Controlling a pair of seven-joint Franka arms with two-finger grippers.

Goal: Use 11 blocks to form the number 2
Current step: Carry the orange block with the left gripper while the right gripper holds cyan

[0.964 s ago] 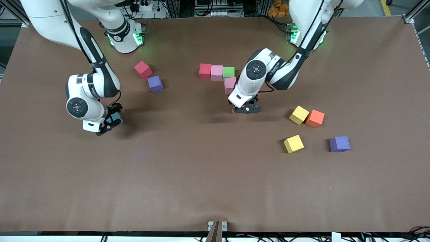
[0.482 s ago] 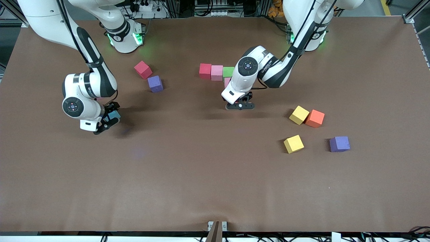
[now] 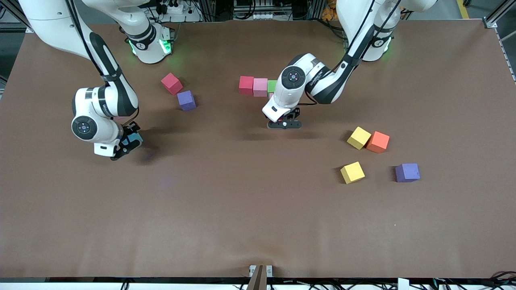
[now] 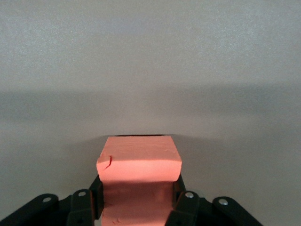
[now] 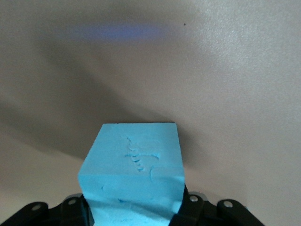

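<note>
Brown matte worktop (image 3: 242, 209), wide and mostly bare, with cubes scattered across its upper half in the front view.

Item 1, the started digit: a row of red block (image 3: 246, 85), pink block (image 3: 260, 87) and green block (image 3: 272, 85), upper centre of the frame. A second pink cube sits just below the green one, almost wholly hidden by the left arm's wrist. Row axis runs across the frame; each cube is equal-sided, with no long axis of its own.

Item 2, left end effector (image 3: 284, 124): clamped on an orange block (image 4: 139, 165), held square between the fingers in the left wrist view. It hangs over the worktop just below the hidden pink cube, so the next open cell of the digit lies close by, and this is the nearer arm.

Item 3, right end effector (image 3: 125, 146): at the frame's left, low over the worktop, with a light blue block (image 5: 133, 162) between its fingers; whether the grip is fully set I cannot tell. The digit lies well apart from it, toward frame right.

Item 4, loose stock: red cube (image 3: 171, 83) and purple cube (image 3: 186, 100) at upper left; yellow cube (image 3: 358, 137) touching an orange cube (image 3: 378, 141), another yellow cube (image 3: 352, 172) and a purple cube (image 3: 407, 172) at right.
</note>
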